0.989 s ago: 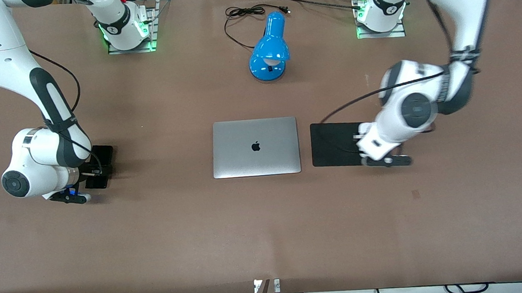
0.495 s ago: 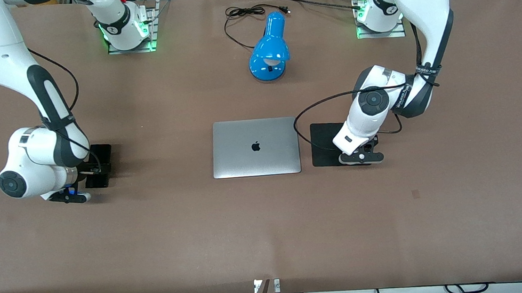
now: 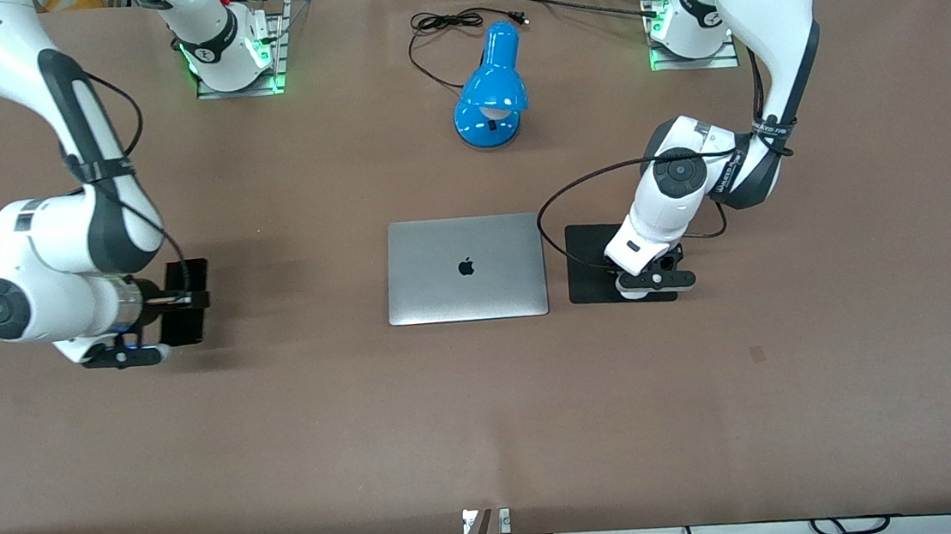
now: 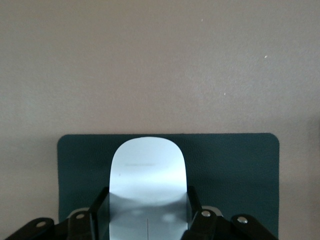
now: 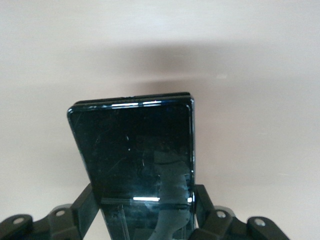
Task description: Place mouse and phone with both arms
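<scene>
Over the black pad (image 3: 591, 264), the left gripper (image 3: 654, 281) has swung in, pinching the mouse (image 4: 148, 180), ready to set down. Toward the right arm's end, the right gripper (image 3: 177, 302) has lifted, fingers clamped on the phone (image 3: 186, 301).

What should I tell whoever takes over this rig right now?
Left hand: shut on the small white oval mouse, over the black square pad beside the closed silver laptop.
Right hand: shut on the slim black glossy phone, over bare brown table toward the right arm's end.
Done: both things are gripped and the mouse is over its pad.
Left: set the mouse on the pad, lay the phone down, open both hands, withdraw.
</scene>
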### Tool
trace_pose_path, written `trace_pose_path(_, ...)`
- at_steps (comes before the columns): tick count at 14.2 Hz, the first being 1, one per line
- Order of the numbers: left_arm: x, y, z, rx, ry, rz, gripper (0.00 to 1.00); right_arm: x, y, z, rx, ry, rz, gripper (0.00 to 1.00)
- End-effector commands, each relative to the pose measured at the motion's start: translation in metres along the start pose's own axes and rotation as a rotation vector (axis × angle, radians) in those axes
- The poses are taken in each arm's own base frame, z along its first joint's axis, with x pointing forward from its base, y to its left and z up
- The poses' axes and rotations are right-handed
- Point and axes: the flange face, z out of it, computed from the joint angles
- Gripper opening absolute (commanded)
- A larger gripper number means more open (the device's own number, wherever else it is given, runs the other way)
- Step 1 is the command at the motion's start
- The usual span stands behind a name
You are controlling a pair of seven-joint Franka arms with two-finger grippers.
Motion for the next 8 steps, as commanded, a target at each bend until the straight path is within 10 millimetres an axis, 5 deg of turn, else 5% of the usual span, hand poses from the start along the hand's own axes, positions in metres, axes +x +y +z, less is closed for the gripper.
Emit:
trace_pose_path(1,-0.006,0.0,-0.003,-0.005,0.038,-0.005,0.37,0.0,-0.045,0.02,0.046,-0.003,-0.002,0.09)
trace_pose_path(3,-0.009,0.0,0.0,-0.016,0.049,-0.028,0.44,0.001,-0.074,0.037,0.035,-0.002,0.025,0.09)
trace_pose_path(4,-0.01,0.001,0.0,-0.015,0.046,-0.054,0.64,0.001,-0.094,0.047,0.026,0.009,0.024,0.09)
trace_pose_path(5,-0.01,0.001,0.0,-0.016,0.046,-0.068,1.0,-0.001,-0.112,0.054,0.019,0.017,0.026,0.09)
trace_pose_path(8,-0.007,0.0,-0.005,-0.018,0.054,-0.07,1.0,-0.008,-0.16,0.073,0.0,0.024,0.058,0.09)
